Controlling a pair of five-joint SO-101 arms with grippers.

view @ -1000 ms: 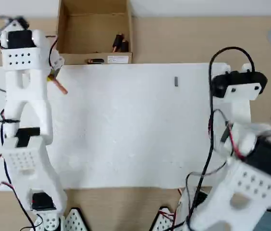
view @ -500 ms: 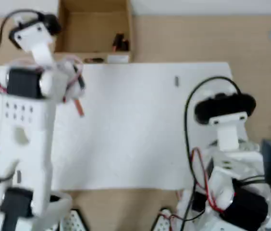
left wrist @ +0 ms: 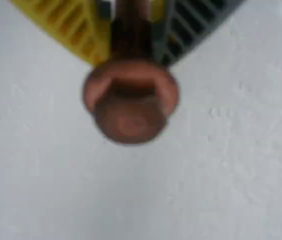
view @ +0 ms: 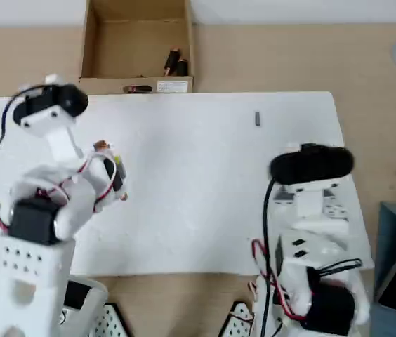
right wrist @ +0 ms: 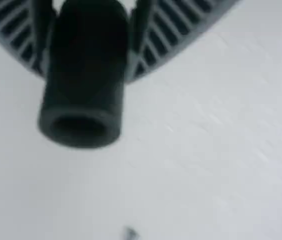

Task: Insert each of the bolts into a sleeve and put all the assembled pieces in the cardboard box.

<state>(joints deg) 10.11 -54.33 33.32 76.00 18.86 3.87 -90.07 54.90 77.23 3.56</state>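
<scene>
The left claw (left wrist: pixel 131 42) clenches a bolt (left wrist: pixel 130 102) by its shank, head outward, and the right claw (right wrist: pixel 88 30) grasps a sleeve (right wrist: pixel 83 90) bore-outward, well apart over the white pad (view: pixel 198 182), evidently ready for mating, then the cardboard box (view: pixel 88 49).

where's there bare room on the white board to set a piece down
Widest bare patch: the middle of the white board, between the left hand holding the bolt and the right arm. The box's left half is bare too; its front right corner holds a couple of pieces.
</scene>
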